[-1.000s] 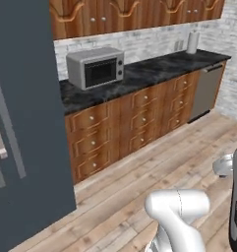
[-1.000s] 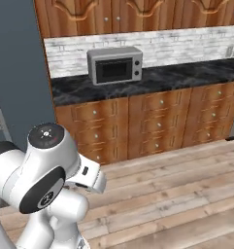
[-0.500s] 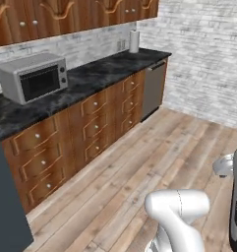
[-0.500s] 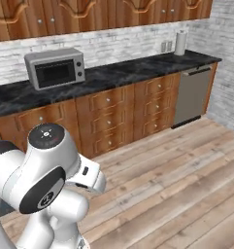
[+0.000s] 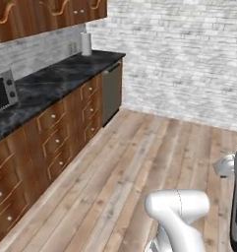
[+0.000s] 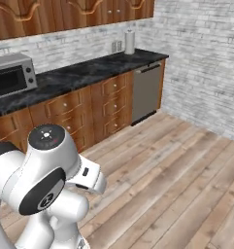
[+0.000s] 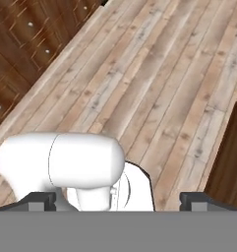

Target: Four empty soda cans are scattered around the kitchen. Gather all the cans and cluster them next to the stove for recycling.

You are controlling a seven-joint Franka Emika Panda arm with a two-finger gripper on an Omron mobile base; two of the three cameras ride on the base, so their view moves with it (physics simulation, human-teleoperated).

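None of the small red soda cans lies near the two dark fingertips (image 7: 117,199), spread wide above wood plank floor (image 7: 154,74); empty cans dent easily, grasp mid-body

The microwave (image 5: 2,93) is cut by the left edge of the left base view, with just its right end showing; in the right base view its left part runs off the frame too. The black surface (image 6: 89,73) and the drawer cabinets (image 5: 46,142) beneath it leave both base views at the left, so their far ends cannot be told. A pale upright cylinder (image 6: 129,42) at the back corner is a paper towel roll. In the hand view the gripper (image 7: 120,199) shows just two dark fingertips (image 7: 39,201) at the bottom, set wide apart, the rest hidden — and a dark wooden panel (image 7: 230,157) is cut off at the right edge.
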